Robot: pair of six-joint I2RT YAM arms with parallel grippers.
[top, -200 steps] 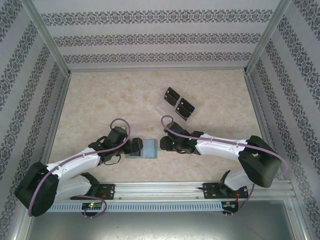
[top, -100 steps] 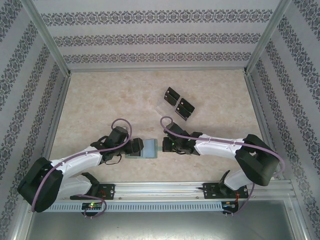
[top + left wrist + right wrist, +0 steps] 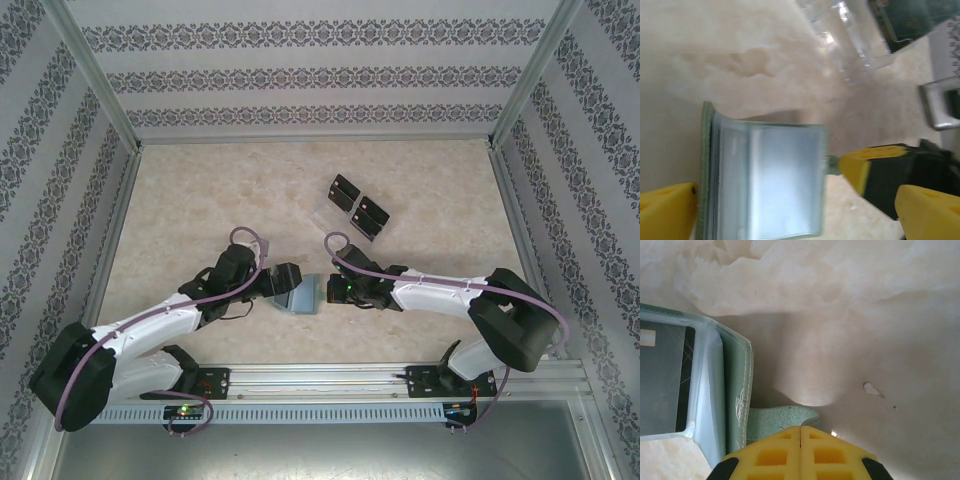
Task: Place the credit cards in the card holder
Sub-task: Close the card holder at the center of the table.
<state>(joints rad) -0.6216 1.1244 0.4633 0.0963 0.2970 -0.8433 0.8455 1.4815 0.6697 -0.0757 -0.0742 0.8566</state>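
– Pinching anything with that right pincer (image 3: 800, 432)?
– Yes, I have it squeezed fully together on the little tab (image 3: 782, 416) of the green wallet (image 3: 737, 390), which lies opened on the tabletop (image 3: 200, 200) between my two arms, near my bases
– And your left pincer (image 3: 796, 200)?
– Spread wide, gripping nothing; one finger (image 3: 665, 210) sits just beside the wallet's green edge, the other stands apart past its opposite side
– Where are the cards (image 3: 345, 190)?
– Several black ones stand in the clear rack (image 3: 322, 210) farther back; one dark card (image 3: 662, 375) shows behind the wallet's clear pocket
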